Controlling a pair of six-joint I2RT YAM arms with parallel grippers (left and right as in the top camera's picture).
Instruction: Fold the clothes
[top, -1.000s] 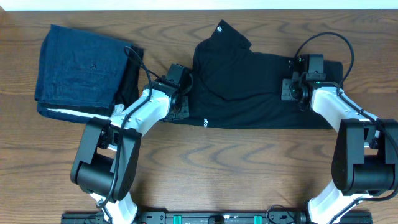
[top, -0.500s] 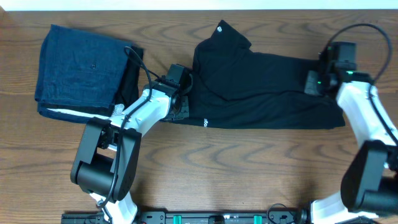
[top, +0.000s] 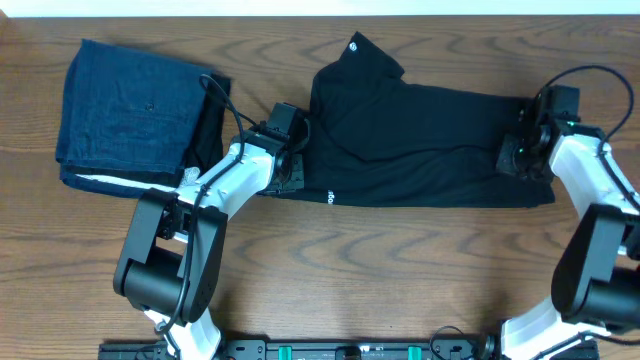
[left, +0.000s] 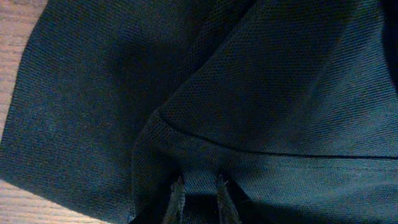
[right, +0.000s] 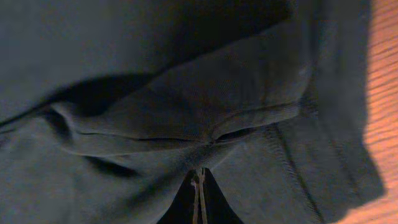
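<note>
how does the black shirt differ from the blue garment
The black shirt lies stretched in a long band; the blue garment is a compact folded stack. The left hand and right hand are over the black shirt's ends; neither touches the blue garment. The blue garment shows a white edge; the black shirt a small white logo. Both lie on the wooden table.

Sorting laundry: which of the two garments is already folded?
The dark-blue garment at far left, a compact rectangle; the black shirt lies stretched out long.
</note>
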